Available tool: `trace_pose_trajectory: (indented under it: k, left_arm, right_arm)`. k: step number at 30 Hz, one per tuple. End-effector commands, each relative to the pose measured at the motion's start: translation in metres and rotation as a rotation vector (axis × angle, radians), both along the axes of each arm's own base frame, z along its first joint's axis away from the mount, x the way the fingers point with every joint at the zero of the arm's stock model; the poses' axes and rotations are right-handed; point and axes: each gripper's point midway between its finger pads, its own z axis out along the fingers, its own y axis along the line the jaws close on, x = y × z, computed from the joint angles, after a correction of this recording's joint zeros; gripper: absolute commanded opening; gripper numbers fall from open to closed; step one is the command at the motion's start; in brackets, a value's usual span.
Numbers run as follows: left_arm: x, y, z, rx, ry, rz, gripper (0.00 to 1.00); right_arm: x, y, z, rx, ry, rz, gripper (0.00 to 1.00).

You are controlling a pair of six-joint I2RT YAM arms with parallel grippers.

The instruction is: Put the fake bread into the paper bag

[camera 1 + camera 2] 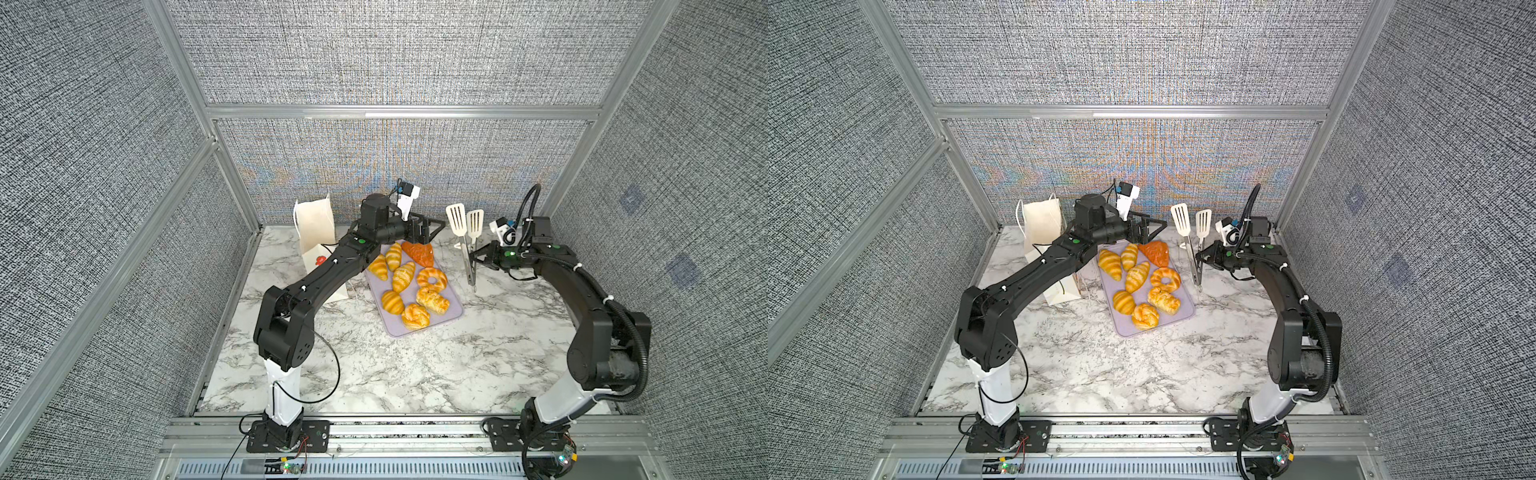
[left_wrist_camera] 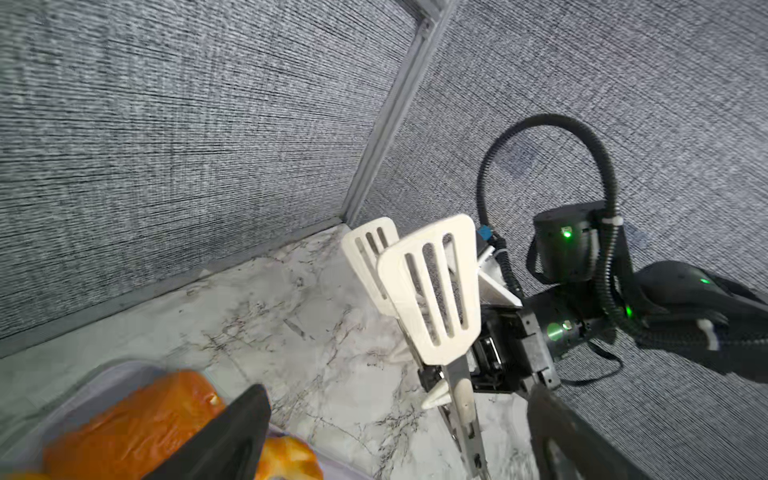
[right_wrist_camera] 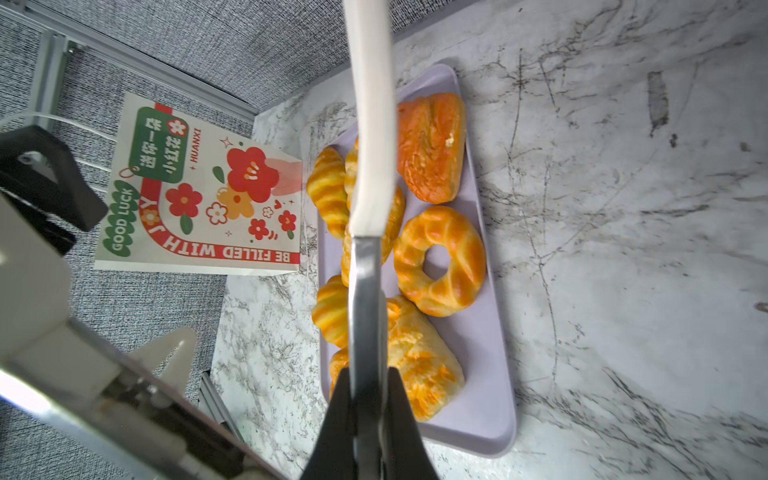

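Your right tool (image 1: 473, 254) is pinching the tongs (image 1: 457, 220) by their metal arms just right of the lilac tray (image 1: 392, 326), heads pointing up. Your left tool (image 1: 428, 235) is hanging spread wide above the tray's far end, over the orange-brown piece (image 1: 419, 253). The fake bread (image 1: 403, 276) is all lying on the tray, with the paper bag (image 1: 316, 226) standing just left of it. You should probably be bringing the tongs over to your open left tool first.
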Motion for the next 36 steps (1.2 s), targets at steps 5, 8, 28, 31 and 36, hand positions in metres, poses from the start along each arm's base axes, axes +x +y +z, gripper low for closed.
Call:
trace_pose_trajectory:
  k: [5,8,28,31,36]
  left_arm:
    - [-0.002,-0.017,-0.007,-0.065,0.018,-0.182,0.95]
    - [0.002,-0.016,-0.005,-0.096,0.012,-0.206,0.94]
    - [-0.009,-0.026,-0.011,-0.142,0.047,-0.359,0.64]
    - [-0.011,-0.026,-0.009,-0.152,0.047,-0.372,0.53]
    - [-0.012,-0.026,-0.011,-0.155,0.056,-0.384,0.46]
  right_arm:
    - [0.01,0.021,0.017,0.109,-0.013,0.071,0.0]
    - [0.012,0.029,0.018,0.125,-0.013,0.093,0.0]
    - [0.009,0.074,0.01,0.226,0.074,0.252,0.0]
    - [0.007,0.078,0.01,0.232,0.081,0.269,0.0]
    - [0.009,0.082,0.013,0.24,0.075,0.282,0.0]
